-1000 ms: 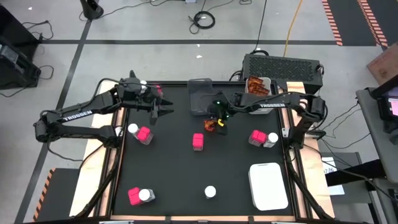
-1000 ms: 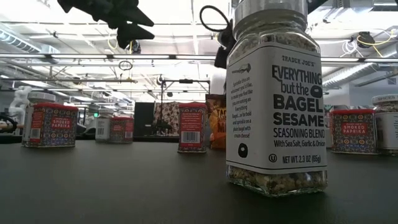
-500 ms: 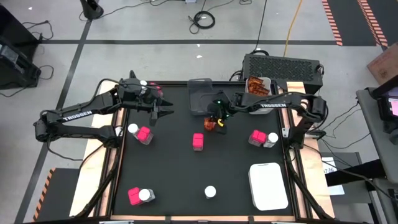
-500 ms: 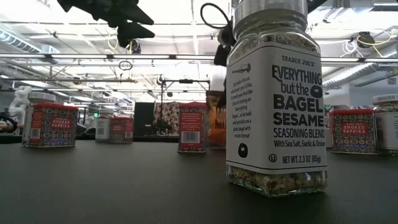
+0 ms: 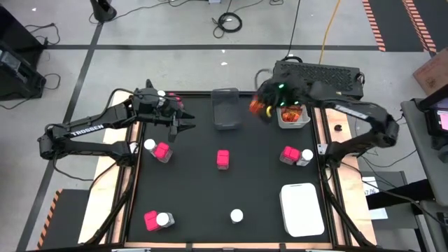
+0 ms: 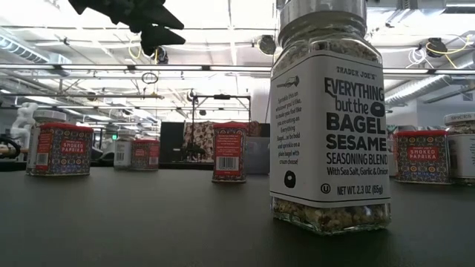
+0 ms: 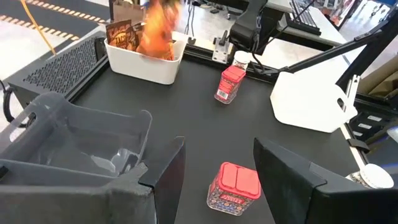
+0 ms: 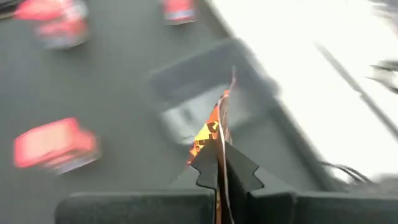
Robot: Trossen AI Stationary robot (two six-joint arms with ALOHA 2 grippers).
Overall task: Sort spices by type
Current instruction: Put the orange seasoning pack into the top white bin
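The right hand [image 5: 263,107] is clamped on an orange-red crinkly sachet [image 8: 211,134], whose thin edge stands pinched between the two dark fingers [image 8: 239,171] in the right wrist view. Seen from above, this hand hangs near the far right corner of the black surface [image 5: 196,189], between the dark grey plastic tray [image 5: 225,110] and the small white rectangular bin [image 5: 292,117], just beside the bin's left wall. That bin already holds other orange-red sachets [image 7: 124,36].

The left hand [image 5: 180,126] hovers over the far left part of the surface with its fingers [image 7: 280,180] parted and nothing between them. A bright pink cube-like pack [image 7: 235,188] stands on the surface ahead of it, apart from the fingers.

Other pink packs [image 5: 162,151] and little clear jars with white round lids [image 5: 236,215] stand scattered over the surface, some in pairs. A larger white rectangular bin [image 5: 302,208] lies at the near right.
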